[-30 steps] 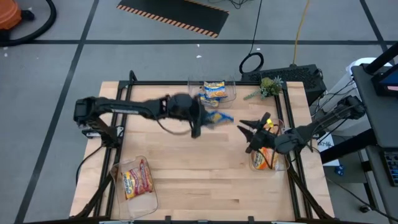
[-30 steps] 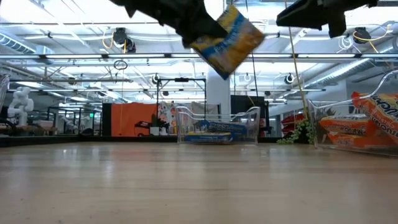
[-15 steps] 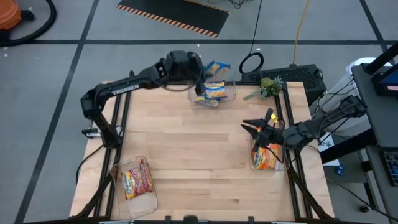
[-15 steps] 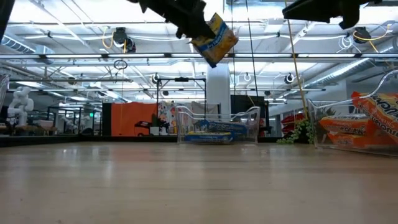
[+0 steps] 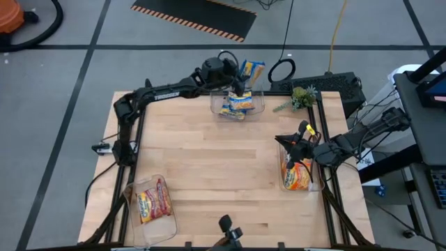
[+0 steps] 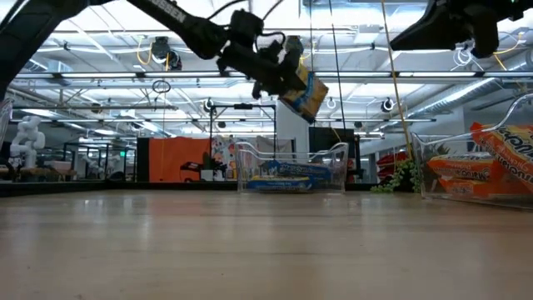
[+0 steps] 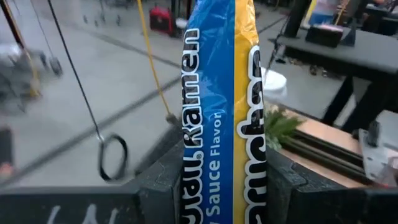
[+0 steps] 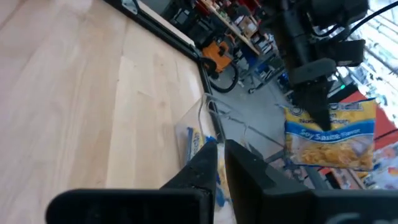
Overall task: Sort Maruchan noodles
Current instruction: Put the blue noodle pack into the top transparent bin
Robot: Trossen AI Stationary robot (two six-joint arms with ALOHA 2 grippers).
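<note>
High view shows the left gripper (image 5: 240, 78) at the table's far edge, clamped on a blue-and-yellow packet (image 5: 251, 70) that hangs in the air above the far bin (image 5: 258, 106), where another blue-and-yellow packet (image 5: 238, 104) already lies; by my reading the step in hand is delivery — the packet is carried but not yet dropped; the next move calls for the fingers to part, since released where it is it would likely fall into the bin. The right gripper (image 5: 293, 145) waits above the right bin (image 5: 315, 187) of orange packets (image 5: 297, 178), fingers nearly shut on nothing; red packets (image 5: 154, 201) sit in the near-left bin (image 5: 169, 226). Left wrist view reads "Ramen" and "Sauce Flavor" on the held wrapper, plus part of the brand — "ruchan"; right wrist view shows "Soy Sauce Flavor".
</note>
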